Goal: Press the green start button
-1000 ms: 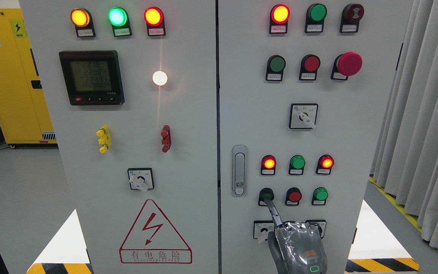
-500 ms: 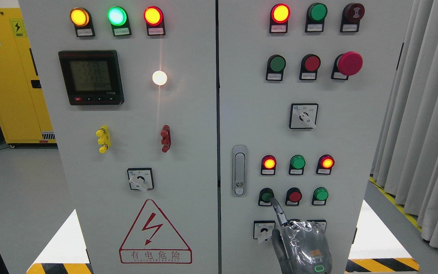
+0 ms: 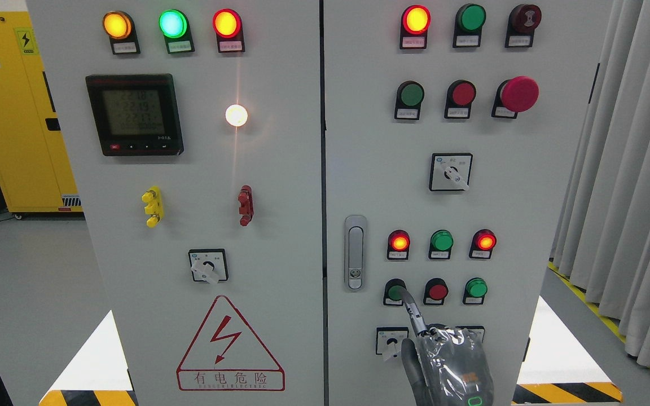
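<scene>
Head view: right hand (image 3: 449, 363) enters at the cabinet's bottom edge, right of middle, wrapped in clear plastic. One finger (image 3: 412, 307) is extended up-left, the rest curled against the palm, nothing held. The fingertip sits at the lower-right rim of the green start button (image 3: 395, 292), touching or just short of it; contact can't be confirmed from this angle. The left hand is not in view.

The target is the leftmost button in the bottom button row of the right door (image 3: 528, 186), near its lower left, just right of the door latch (image 3: 354, 252). In the same row a red button (image 3: 437, 291) comes next, then another green button (image 3: 476, 287). Above them is a row of indicator lamps: red lit (image 3: 399, 242), green (image 3: 442, 240), red lit (image 3: 484, 241). Below the target a rotary selector switch (image 3: 391, 341) sits beside the hand.

Step in hand, as I judge it: the press itself, or the last bit of approach. To do it well, the tip should shift slightly up-left onto the button's centre, since an edge push may slide off the bezel. Push straight into the panel and keep the finger stiff. Keep the curled knuckles clear of the selector switch and the red button.
</scene>
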Available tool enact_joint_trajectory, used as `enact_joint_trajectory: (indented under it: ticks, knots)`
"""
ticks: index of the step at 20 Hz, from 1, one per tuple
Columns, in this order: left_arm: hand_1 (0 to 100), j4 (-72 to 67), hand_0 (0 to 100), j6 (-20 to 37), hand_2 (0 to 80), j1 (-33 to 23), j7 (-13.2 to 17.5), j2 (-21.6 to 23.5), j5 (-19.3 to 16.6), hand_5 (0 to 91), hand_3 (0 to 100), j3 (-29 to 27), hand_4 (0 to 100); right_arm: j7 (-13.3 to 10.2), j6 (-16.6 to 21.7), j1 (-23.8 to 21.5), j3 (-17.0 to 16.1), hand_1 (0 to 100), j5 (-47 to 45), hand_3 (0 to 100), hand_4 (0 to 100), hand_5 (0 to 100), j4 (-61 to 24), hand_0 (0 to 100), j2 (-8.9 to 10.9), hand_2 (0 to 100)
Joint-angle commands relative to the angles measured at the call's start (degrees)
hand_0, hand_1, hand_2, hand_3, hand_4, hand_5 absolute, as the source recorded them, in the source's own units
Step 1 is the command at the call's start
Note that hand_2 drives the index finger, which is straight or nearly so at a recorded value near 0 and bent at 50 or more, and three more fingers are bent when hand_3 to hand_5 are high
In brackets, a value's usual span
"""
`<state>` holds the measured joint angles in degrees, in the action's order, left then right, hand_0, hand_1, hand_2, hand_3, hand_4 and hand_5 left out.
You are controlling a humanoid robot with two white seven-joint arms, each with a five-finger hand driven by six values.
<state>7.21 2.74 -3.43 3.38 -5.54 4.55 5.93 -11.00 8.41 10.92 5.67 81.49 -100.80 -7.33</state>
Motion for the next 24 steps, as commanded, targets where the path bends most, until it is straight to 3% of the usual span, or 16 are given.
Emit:
enact_joint_trajectory:
  ticks: [1, 4, 7, 12, 17, 18, 19, 20, 21, 22, 23, 24]
  knots:
    - [56, 0.0, 12, 0.0, 0.0, 0.0, 0.0, 0.0, 0.0, 0.0, 0, 0.0, 0, -0.7, 0.0, -1.1, 1.8, 96, -0.2, 100, 98, 100, -3.3, 79, -0.05, 0]
    - [56, 0.0, 12, 0.0, 0.0, 0.0, 0.0, 0.0, 0.0, 0.0, 0, 0.0, 0, -0.7, 0.0, -2.4, 3.0, 96, -2.0, 100, 98, 100, -4.9, 80, -0.92, 0]
    - [56, 0.0, 12, 0.0, 0.0, 0.0, 0.0, 0.0, 0.0, 0.0, 0, 0.0, 0, -0.3, -0.4, -4.0, 5.9, 95, -13.9, 99, 99, 100, -6.2, 81, -0.93, 0]
    - [56, 0.0, 12, 0.0, 0.0, 0.0, 0.0, 0.0, 0.0, 0.0, 0, 0.0, 0, 0.0, 0.3, -5.3, 6.4, 89, -27.7, 95, 97, 100, -7.4, 80, -0.93, 2]
    - [56, 0.0, 12, 0.0, 0.0, 0.0, 0.0, 0.0, 0.0, 0.0, 0, 0.0, 0, 4.8, 0.1, -11.4, 8.6, 88, -46.2, 86, 90, 97, -14.4, 82, -0.75, 8]
    - [56, 0.0, 12, 0.0, 0.0, 0.0, 0.0, 0.0, 0.0, 0.0, 0, 0.0, 0, 5.0, 0.1, -12.8, 9.2, 88, -49.3, 82, 87, 90, -15.3, 83, -0.75, 8]
    - [56, 0.0, 12, 0.0, 0.0, 0.0, 0.0, 0.0, 0.0, 0.0, 0, 0.0, 0, 4.9, 0.1, -13.8, 9.3, 86, -51.8, 69, 73, 79, -15.7, 80, -0.66, 7]
    - [56, 0.0, 12, 0.0, 0.0, 0.0, 0.0, 0.0, 0.0, 0.0, 0, 0.0, 0, 4.9, 0.2, -14.4, 9.4, 85, -53.6, 64, 68, 74, -16.1, 80, -0.66, 6]
    - [56, 0.0, 12, 0.0, 0.0, 0.0, 0.0, 0.0, 0.0, 0.0, 0, 0.0, 0, 4.8, 0.4, -15.0, 9.4, 82, -55.4, 43, 48, 53, -16.3, 80, -0.66, 0]
    - [56, 0.0, 12, 0.0, 0.0, 0.0, 0.0, 0.0, 0.0, 0.0, 0, 0.0, 0, 4.8, 0.5, -15.7, 9.3, 81, -57.2, 33, 35, 37, -16.4, 79, -0.66, 0]
    - [56, 0.0, 12, 0.0, 0.0, 0.0, 0.0, 0.0, -0.1, 0.0, 0, 0.0, 0, 4.8, 0.5, -16.6, 9.3, 80, -59.4, 24, 27, 28, -17.1, 80, -0.58, 0]
    - [56, 0.0, 12, 0.0, 0.0, 0.0, 0.0, 0.0, 0.0, 0.0, 0, 0.0, 0, 4.8, 0.6, -17.2, 9.3, 78, -61.3, 11, 14, 15, -17.4, 81, -0.58, 0]
